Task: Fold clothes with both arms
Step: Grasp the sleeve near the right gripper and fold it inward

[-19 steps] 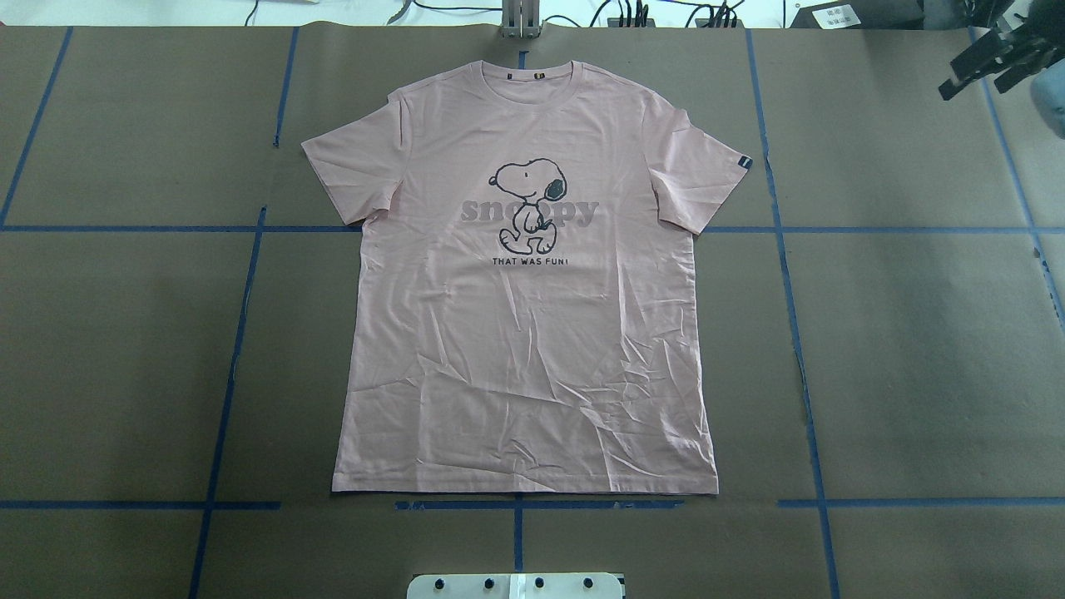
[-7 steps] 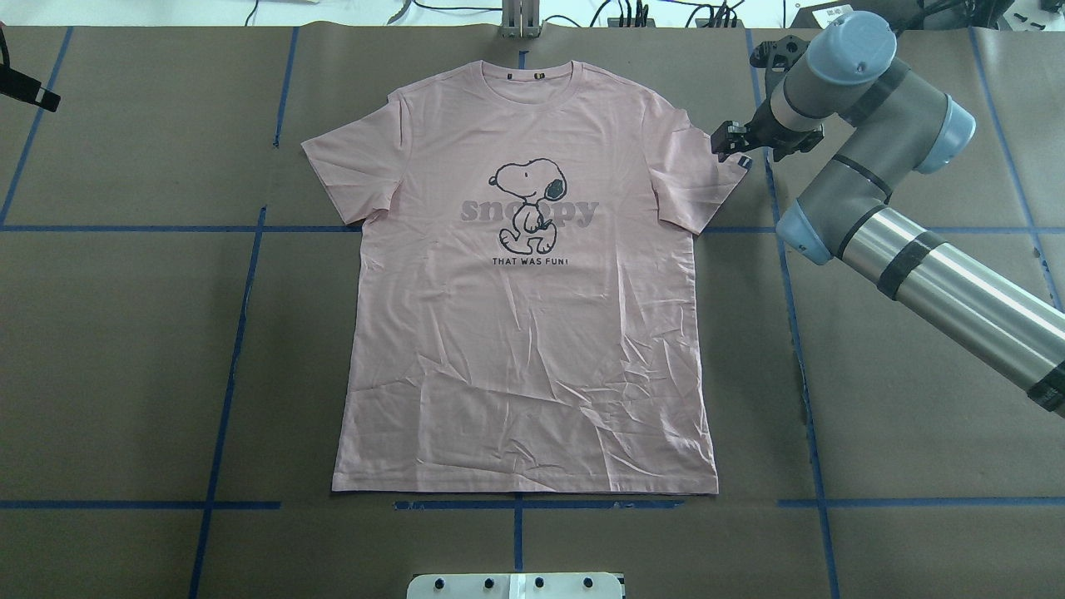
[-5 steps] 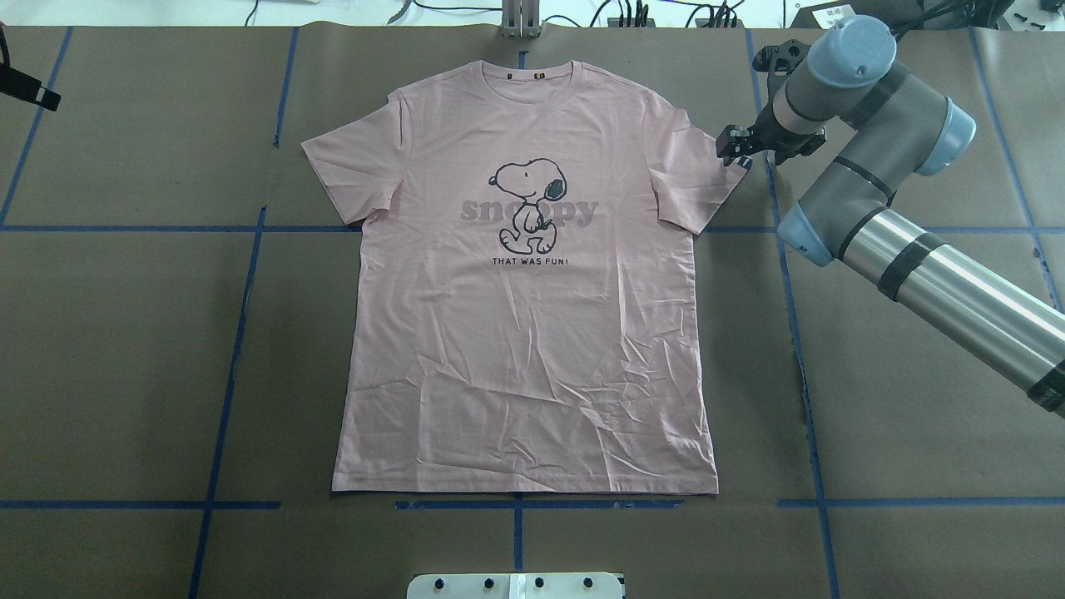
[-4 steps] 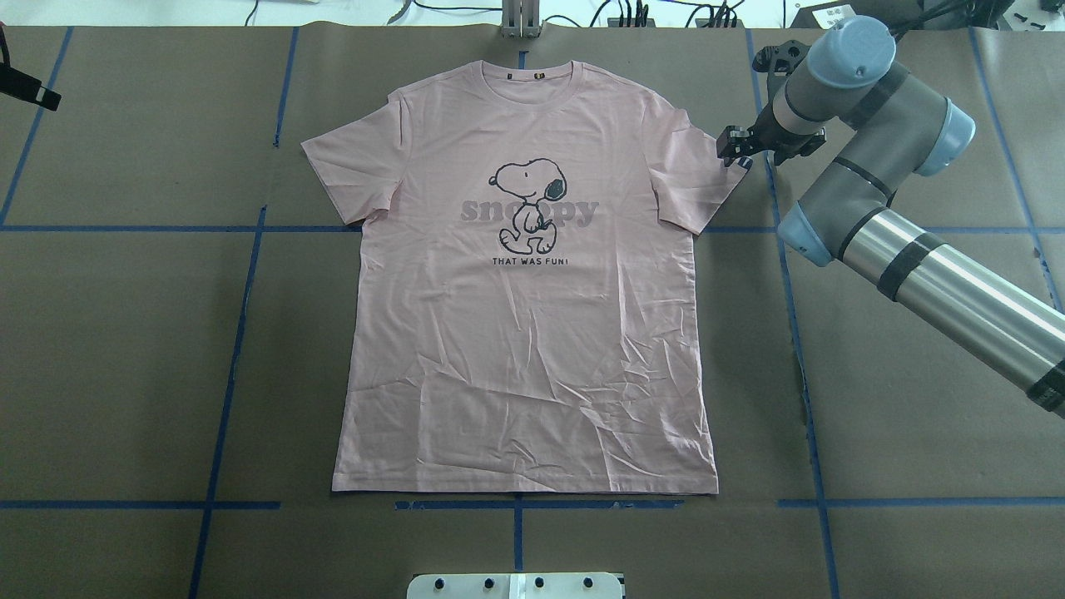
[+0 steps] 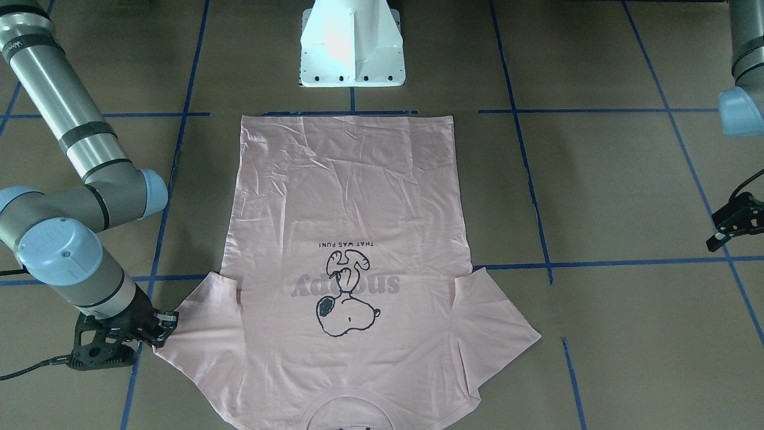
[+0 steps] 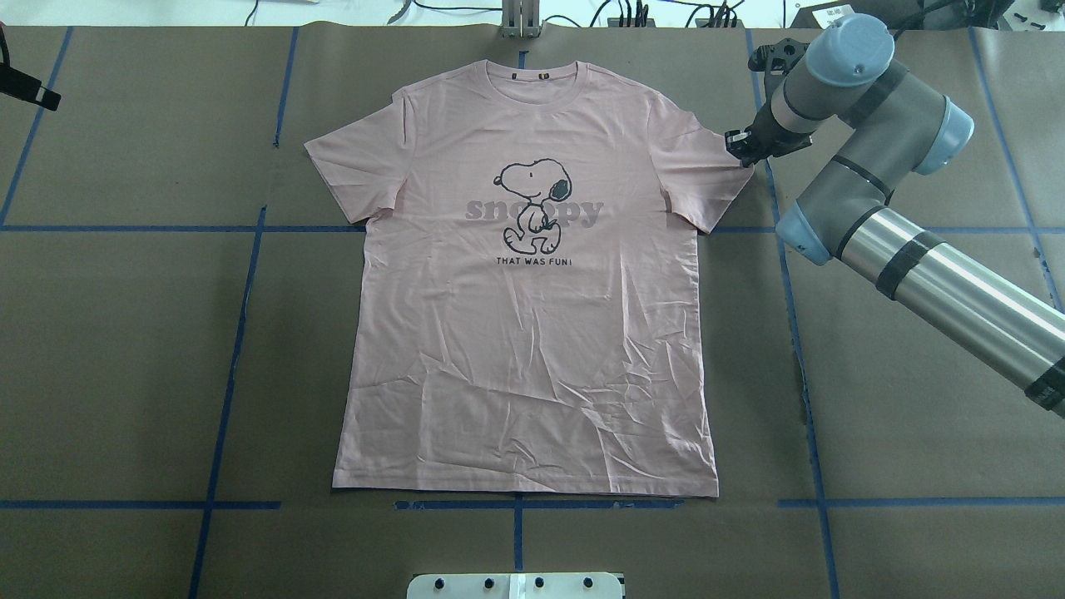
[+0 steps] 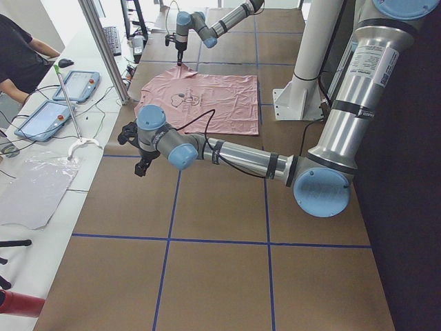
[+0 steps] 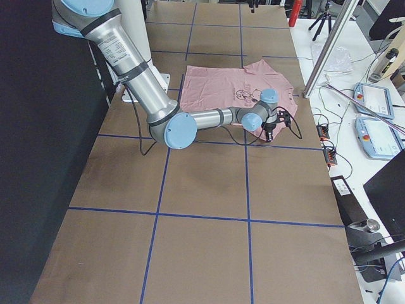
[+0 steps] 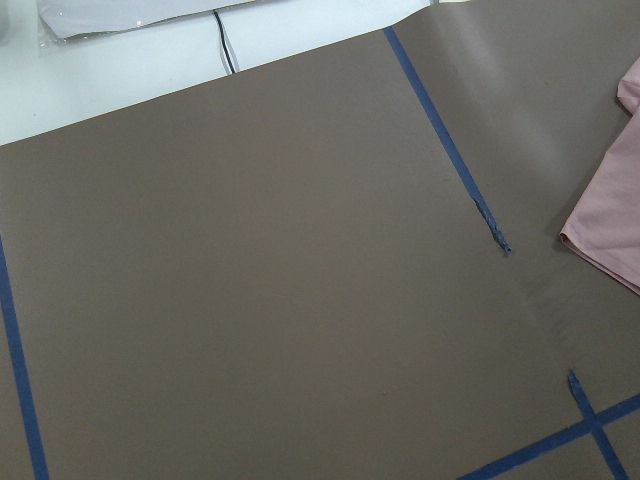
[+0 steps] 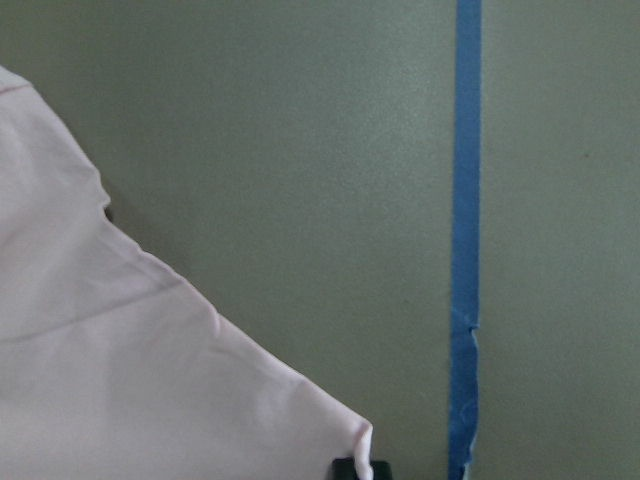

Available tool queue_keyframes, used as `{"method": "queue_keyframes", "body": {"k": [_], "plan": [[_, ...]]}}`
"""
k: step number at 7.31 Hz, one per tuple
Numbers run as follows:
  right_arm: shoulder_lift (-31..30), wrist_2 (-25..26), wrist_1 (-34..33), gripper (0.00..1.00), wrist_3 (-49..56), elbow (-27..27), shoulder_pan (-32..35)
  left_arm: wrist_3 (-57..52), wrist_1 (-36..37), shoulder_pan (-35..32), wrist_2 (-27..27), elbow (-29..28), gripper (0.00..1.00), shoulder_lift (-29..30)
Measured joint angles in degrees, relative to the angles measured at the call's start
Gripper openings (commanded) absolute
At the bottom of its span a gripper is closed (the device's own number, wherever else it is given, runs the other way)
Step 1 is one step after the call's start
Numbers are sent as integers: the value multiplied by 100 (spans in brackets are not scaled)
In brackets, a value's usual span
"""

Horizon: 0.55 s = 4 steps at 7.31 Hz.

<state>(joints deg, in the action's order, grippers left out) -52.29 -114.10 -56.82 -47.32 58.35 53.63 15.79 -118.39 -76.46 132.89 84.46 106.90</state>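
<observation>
One pink dog-print cloth T-shirt [image 6: 532, 358] is soft, light, floppy; hold its sleeve corners. Right fingers [image 6: 737, 145] pinch one; left fingers [image 5: 731, 224], I cannot tell.

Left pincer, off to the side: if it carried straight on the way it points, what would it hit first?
Most likely the bare brown table cover. The left pincer points down, and its own camera shows mostly that and blue tape, with the shirt at the edge.
</observation>
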Motion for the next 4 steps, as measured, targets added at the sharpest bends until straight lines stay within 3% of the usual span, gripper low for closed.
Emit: {"method": "queue_keyframes", "body": {"k": [4], "plan": [[193,-622,-27,0,-61,664,136,3,17,0,0,-11,100,39]]}}
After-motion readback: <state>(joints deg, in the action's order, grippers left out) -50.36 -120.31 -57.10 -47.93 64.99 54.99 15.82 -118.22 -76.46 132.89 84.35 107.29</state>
